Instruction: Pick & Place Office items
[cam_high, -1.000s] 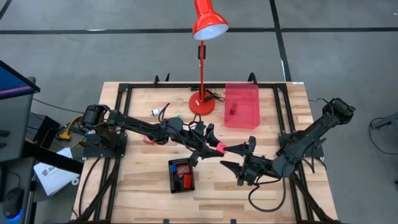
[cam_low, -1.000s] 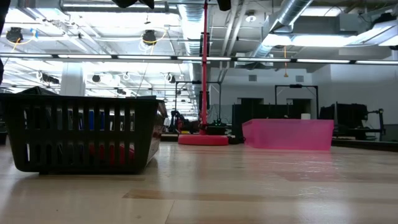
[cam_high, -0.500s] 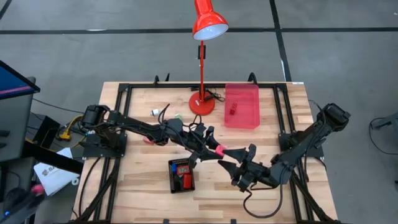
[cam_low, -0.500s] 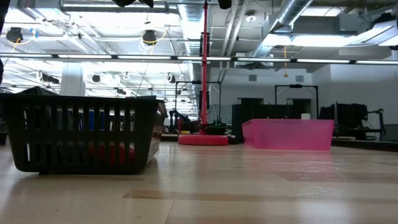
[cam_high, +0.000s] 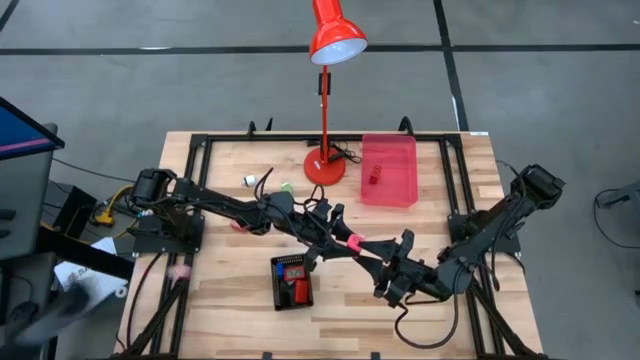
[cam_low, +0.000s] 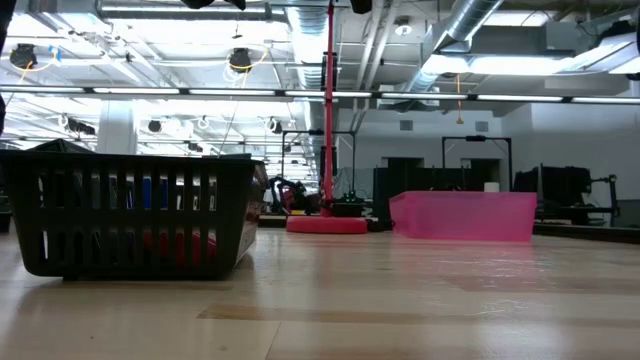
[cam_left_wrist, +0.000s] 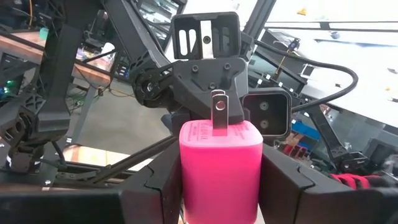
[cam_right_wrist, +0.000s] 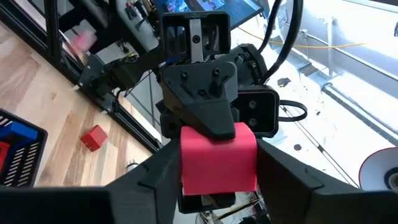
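One red lamp, one pink tray, one black basket. Just right of the basket, above the table, the left gripper clenches one pink block; the right gripper is closing, fingers now flanking it.

The left arm is reaching from the table's left edge out over its middle, its left gripper raised off the surface and clamping a pink block between its two dark fingers. The right arm is bending in from the right edge, its wrist raised and turned toward the other arm. The right gripper is meeting the left one nose to nose, its fingers flanking the same block.
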